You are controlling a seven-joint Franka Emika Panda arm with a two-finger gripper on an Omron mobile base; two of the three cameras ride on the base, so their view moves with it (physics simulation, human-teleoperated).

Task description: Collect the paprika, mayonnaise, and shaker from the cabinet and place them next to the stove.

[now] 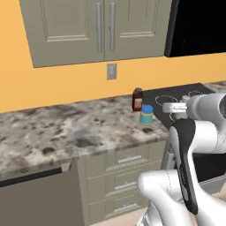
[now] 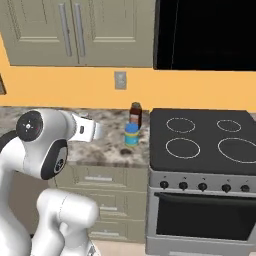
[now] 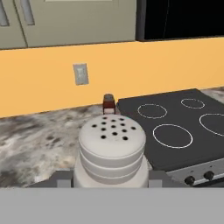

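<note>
Claw (image 3: 109,181) is pinching the shaker (image 3: 111,151) at bottom centre. Set it down carelessly and it'll bump the paprika (image 2: 135,114) or mayonnaise (image 2: 132,134), mid-frame beside the stove (image 2: 200,155).

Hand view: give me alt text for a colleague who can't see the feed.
A pale shaker with a perforated top sits close up between the end effector's fingertips. Behind it, a dark red paprika bottle stands on the speckled counter beside the black stove. An orange wall with an outlet and closed cabinet doors lie beyond.
</note>
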